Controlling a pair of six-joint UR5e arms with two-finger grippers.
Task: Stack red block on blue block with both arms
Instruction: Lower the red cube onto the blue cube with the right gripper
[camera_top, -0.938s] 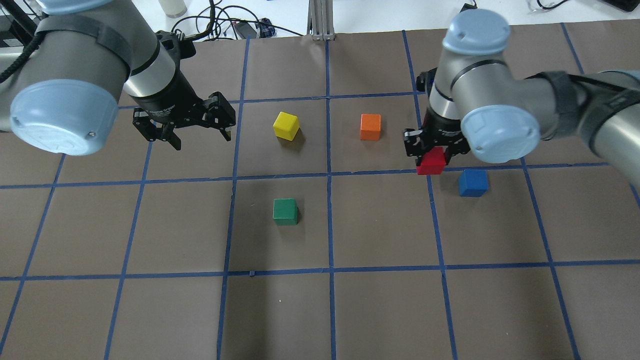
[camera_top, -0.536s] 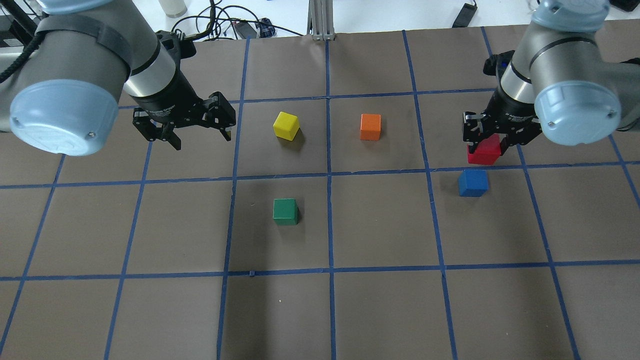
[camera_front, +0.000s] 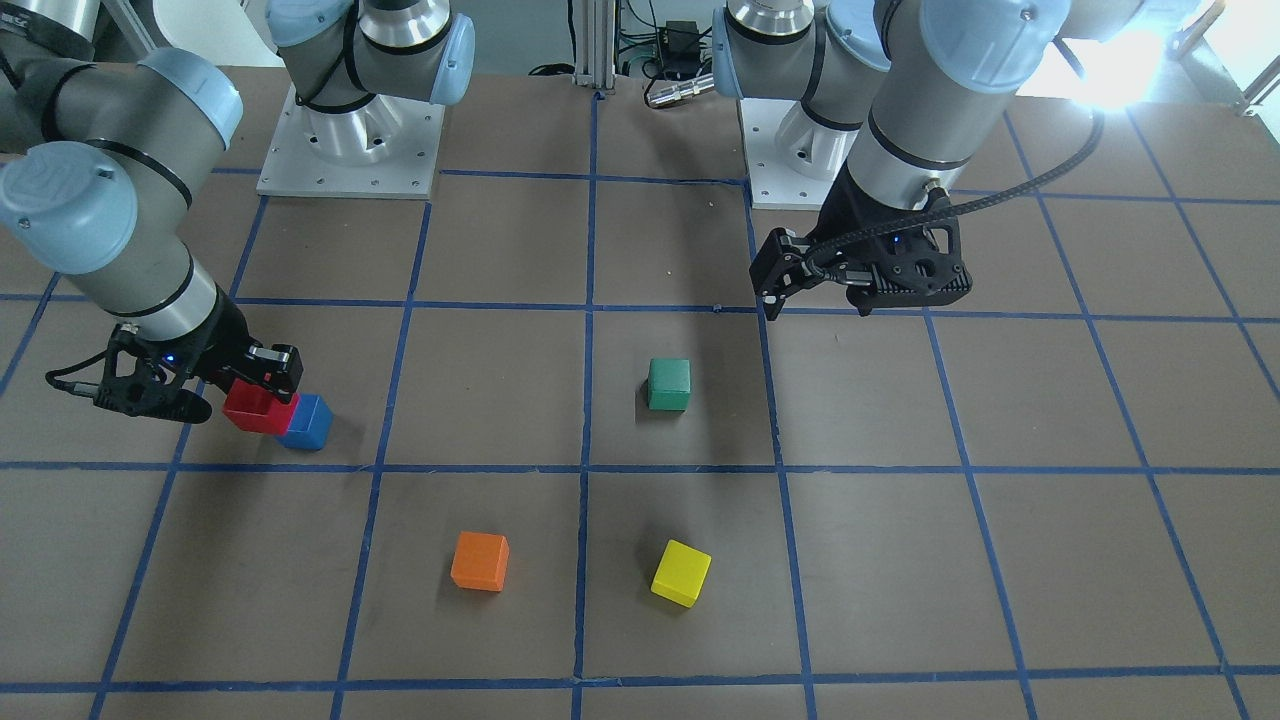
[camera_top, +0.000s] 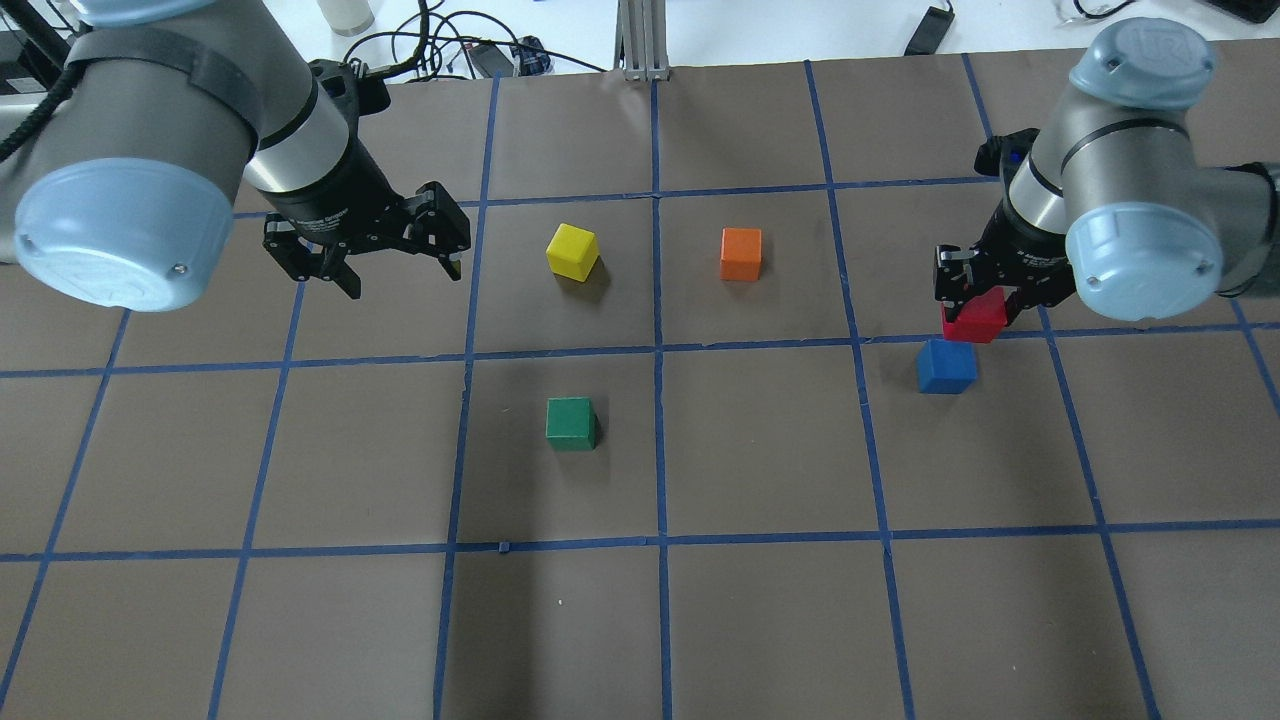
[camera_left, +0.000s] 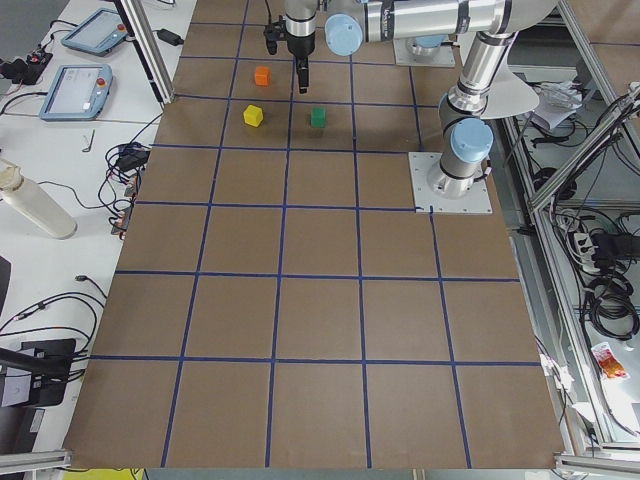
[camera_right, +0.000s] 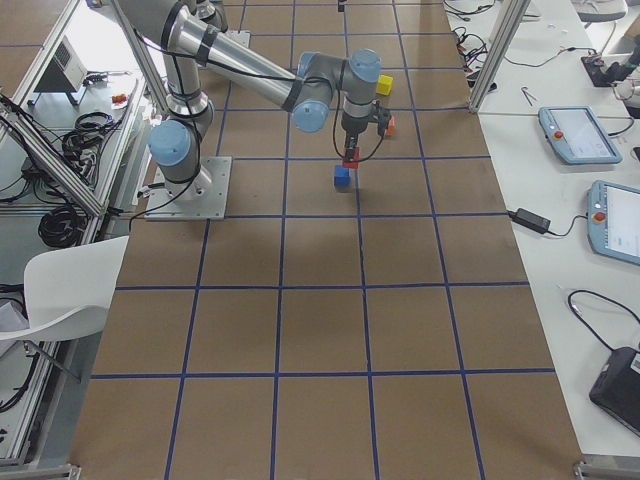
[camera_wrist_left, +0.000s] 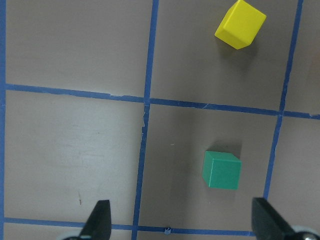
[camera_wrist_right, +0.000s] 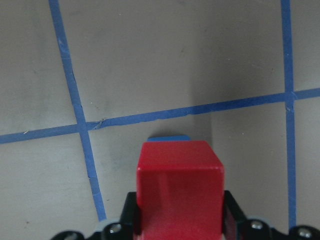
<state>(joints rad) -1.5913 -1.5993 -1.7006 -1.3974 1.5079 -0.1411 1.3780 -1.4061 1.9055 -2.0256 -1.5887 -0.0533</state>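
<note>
Green cube (camera_top: 570, 422), yellow cube (camera_top: 572, 251), orange cube (camera_top: 741, 254).

Five cubes in all: one red block (camera_top: 972, 320), one blue block (camera_top: 945, 366), one green cube (camera_top: 571, 423), one orange cube (camera_top: 741, 253) and one yellow cube (camera_top: 572, 250). Two robot arms stand at the table (camera_top: 760, 620), one left arm (camera_top: 150, 120) and one right arm (camera_top: 1140, 200). Two teach pendants (camera_right: 571, 134) lie on the side bench (camera_right: 560, 270).
</note>
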